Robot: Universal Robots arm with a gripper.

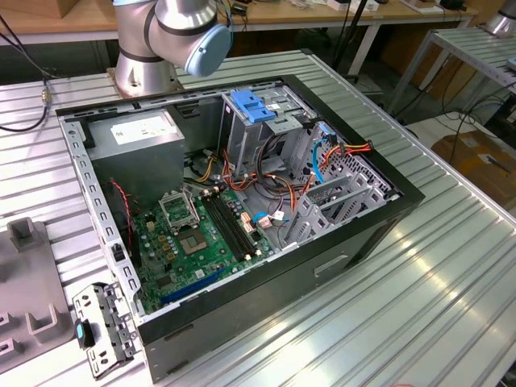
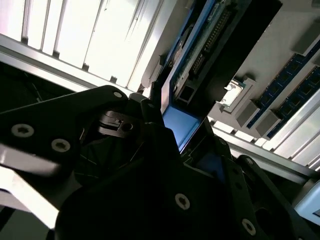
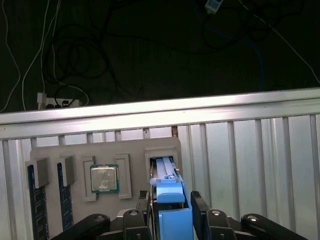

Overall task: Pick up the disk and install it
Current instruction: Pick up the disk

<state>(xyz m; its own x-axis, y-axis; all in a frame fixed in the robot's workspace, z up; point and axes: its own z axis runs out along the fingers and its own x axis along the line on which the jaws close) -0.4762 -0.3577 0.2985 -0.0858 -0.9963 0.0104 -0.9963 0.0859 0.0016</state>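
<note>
**Ribbed metal desk (image 1: 419, 266) — disk held at the parts tray**

The open PC case (image 1: 242, 185) sits on the desk, with the drive cage's blue latch (image 1: 251, 106) on top. In the first wrist view the tool (image 3: 171, 202) is narrow, clamped on the blue rails of the disk (image 3: 166, 175). The disk stands on edge at the slot of the grey tray (image 3: 135, 150), just beside the CPU (image 3: 104, 178) — can't tell if it is clear of the slot. RAM sticks (image 3: 64, 200) stand further along.

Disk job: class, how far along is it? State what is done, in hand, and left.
Done: the gripper is at the disk, straddling it at the slot of the grey tray. In hand: the pickup; whether it is gripped or lifted yet cannot be told. Left: installing, since the disk is away from the open computer case.
</note>
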